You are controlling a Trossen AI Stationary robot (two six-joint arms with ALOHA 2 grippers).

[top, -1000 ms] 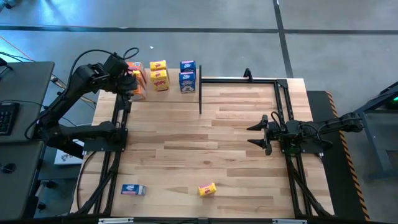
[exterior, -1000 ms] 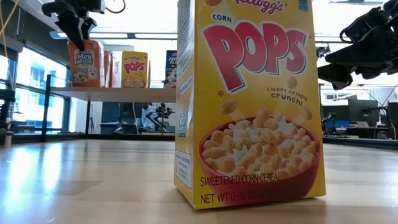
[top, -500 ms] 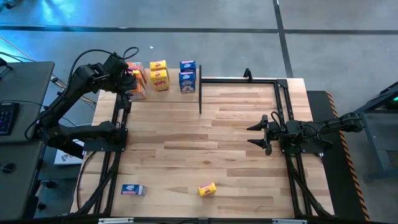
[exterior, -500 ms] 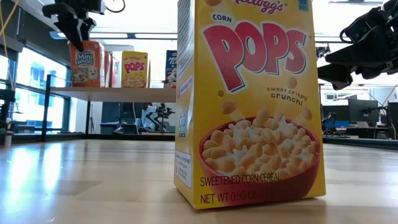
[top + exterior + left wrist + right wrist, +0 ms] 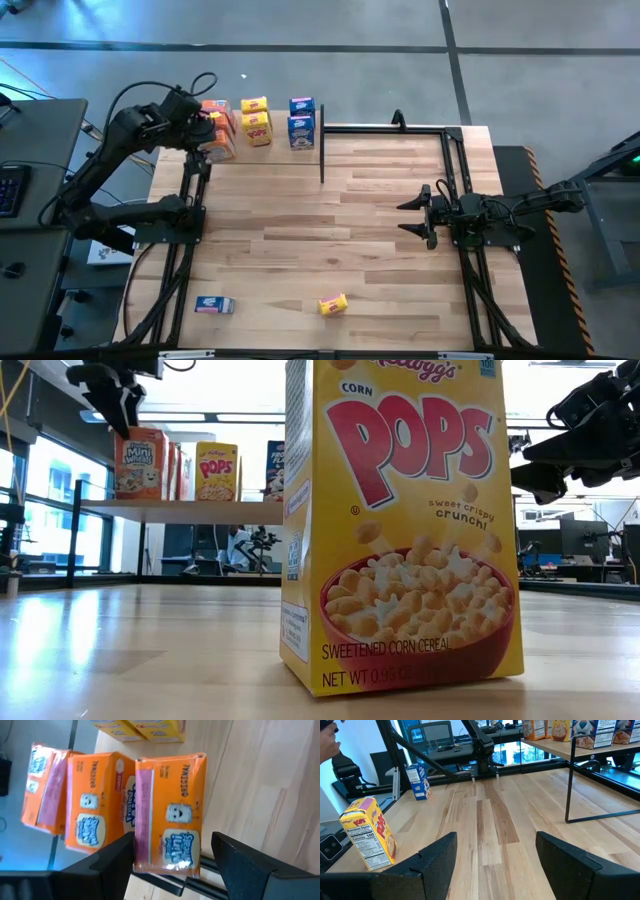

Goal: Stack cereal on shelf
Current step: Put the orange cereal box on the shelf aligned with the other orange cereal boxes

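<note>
Three orange-red cereal boxes [image 5: 170,820] stand upright on the shelf [image 5: 200,508] at the table's far left corner, with two yellow boxes [image 5: 256,120] and two blue boxes [image 5: 301,120] to their right. My left gripper [image 5: 172,840] is open just above the nearest orange box [image 5: 140,460], with a finger on either side and touching nothing. One yellow box [image 5: 332,305] and one blue box [image 5: 213,305] rest on the table near its near edge. My right gripper [image 5: 415,215] is open and hovers over the table's right half.
Thin black posts [image 5: 322,150] frame the shelf, and a black rail runs along the far edge toward the right. The yellow box [image 5: 400,530] fills the low view. Bare tabletop [image 5: 495,825] lies between my right gripper and the two loose boxes.
My left gripper has opened wider and barely moved, staying over the nearest orange box. The box has stayed upright on the shelf.
</note>
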